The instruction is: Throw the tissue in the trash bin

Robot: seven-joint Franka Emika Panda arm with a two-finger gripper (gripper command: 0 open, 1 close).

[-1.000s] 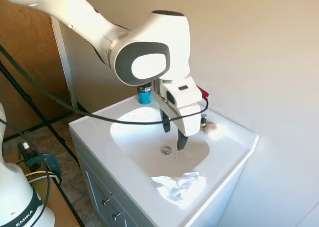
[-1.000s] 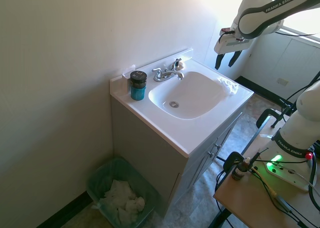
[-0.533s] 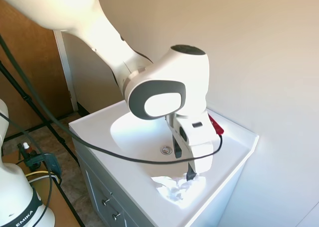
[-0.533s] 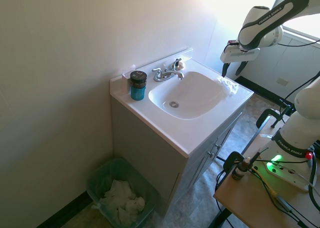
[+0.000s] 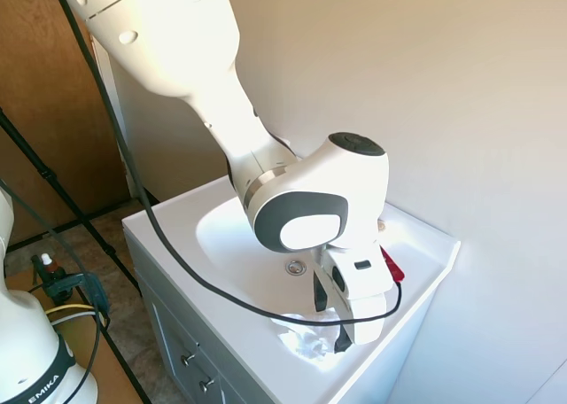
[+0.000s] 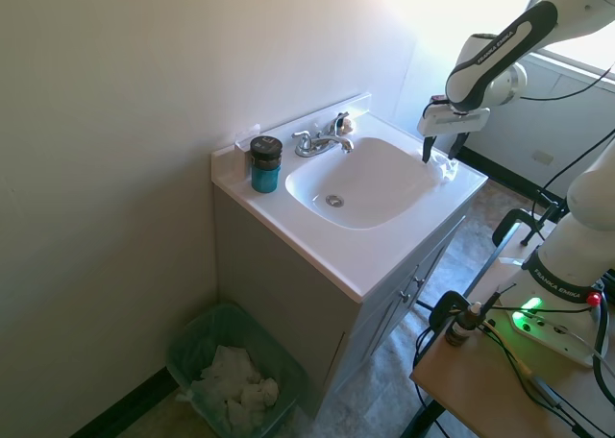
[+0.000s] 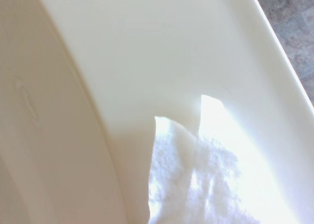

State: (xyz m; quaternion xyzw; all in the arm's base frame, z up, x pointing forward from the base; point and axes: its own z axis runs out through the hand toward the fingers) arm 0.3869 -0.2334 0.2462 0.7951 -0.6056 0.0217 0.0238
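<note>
first exterior view: open pincer (image 5: 332,320) straddles the tissue (image 5: 301,340) on the sink (image 5: 168,244).

White vanity top (image 6: 370,255); tissue (image 5: 306,340); jar (image 6: 265,163)

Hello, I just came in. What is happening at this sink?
A white robot arm is reaching down to a tissue lying on the sink's rim, at the end far from the faucet. Its tool is open, with fingers on either side of the tissue, not yet closed on it. The bin stands on the floor beside the cabinet, with crumpled paper already in it.
</note>
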